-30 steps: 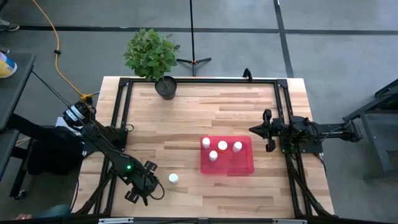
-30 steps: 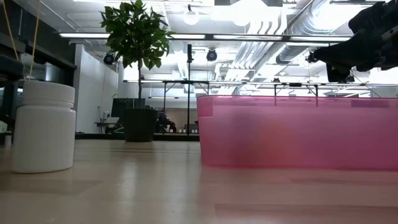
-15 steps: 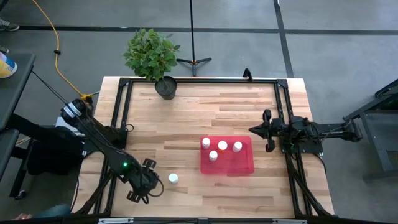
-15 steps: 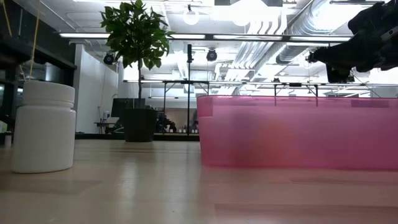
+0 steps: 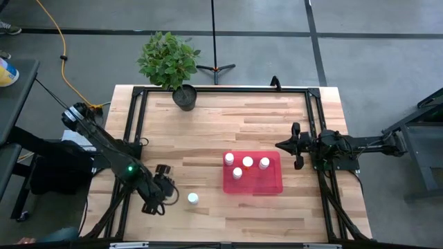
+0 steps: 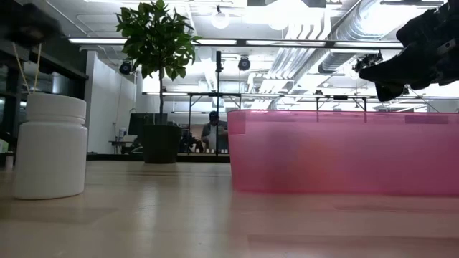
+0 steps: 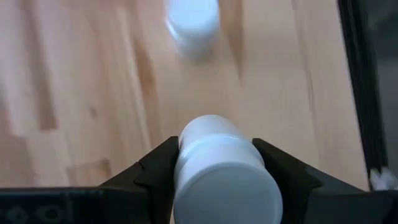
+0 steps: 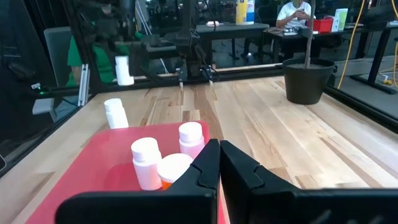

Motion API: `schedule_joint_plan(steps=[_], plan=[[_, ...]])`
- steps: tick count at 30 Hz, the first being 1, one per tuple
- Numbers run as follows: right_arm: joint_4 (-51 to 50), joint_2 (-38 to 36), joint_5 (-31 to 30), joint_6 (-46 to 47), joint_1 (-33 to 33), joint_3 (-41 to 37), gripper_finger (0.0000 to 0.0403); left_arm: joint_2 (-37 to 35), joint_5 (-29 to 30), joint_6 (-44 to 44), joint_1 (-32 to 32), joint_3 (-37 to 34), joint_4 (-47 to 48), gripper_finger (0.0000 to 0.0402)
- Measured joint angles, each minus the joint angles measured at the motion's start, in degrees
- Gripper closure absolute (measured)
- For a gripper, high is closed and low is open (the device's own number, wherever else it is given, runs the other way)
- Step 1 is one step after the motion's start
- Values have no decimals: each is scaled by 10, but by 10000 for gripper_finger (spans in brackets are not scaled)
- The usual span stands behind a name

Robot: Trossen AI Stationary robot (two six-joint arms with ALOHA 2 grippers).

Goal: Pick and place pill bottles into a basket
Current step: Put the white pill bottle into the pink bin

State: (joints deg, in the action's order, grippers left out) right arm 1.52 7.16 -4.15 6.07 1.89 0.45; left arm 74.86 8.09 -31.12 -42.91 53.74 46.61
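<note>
My left gripper [image 5: 165,185] is near the table's front left, shut on a white pill bottle [image 7: 217,165]. That bottle also shows in the right wrist view [image 8: 124,70], above the table. Another white bottle [image 5: 193,199] stands on its base on the wood just to the right of my left gripper; it also shows in the low view [image 6: 50,147] and the left wrist view [image 7: 193,25]. The red tray [image 5: 266,183] holds several upright bottles [image 5: 247,162]. My right gripper [image 5: 297,146] is shut and empty, above the table to the right of the tray. My left gripper pinches the bottle by two opposite sides of its body [image 7: 181,163] between its two fingers [image 7: 155,171]. The fingers come from above and lie along the bottle. The bottle hangs upright, clear of the table, one round end toward the wrist camera.
A dark pot with a green plant [image 5: 184,97] stands at the far left of the table. A black frame [image 5: 135,117] runs along the table's sides. Bare wood lies between the tray and the plant. People sit in the room beyond the table [image 8: 297,12].
My left gripper has gone toward the table's far edge and has turned about. The standing bottle beside it and the tray have kept their places.
</note>
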Motion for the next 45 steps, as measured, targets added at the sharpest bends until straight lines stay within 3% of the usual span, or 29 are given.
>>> schedule_joint_plan(steps=[8,11,22,27,32,41,45], plan=[[0,0,-1,-1,0,0,401,-56,104,-5,61,0,-75,182],[0,0,-1,-1,0,0,399,-62,118,24,86,0,-114,179],[0,0,-1,0,0,0,400,-53,119,152,189,0,-278,182],[0,0,-2,-1,0,0,399,-40,91,178,227,0,-334,183],[0,1,-2,-1,0,0,401,-18,75,180,245,0,-356,182],[0,3,-2,3,0,0,401,40,71,180,247,0,-477,182],[0,3,-5,47,0,0,399,69,88,179,247,22,-477,182]])
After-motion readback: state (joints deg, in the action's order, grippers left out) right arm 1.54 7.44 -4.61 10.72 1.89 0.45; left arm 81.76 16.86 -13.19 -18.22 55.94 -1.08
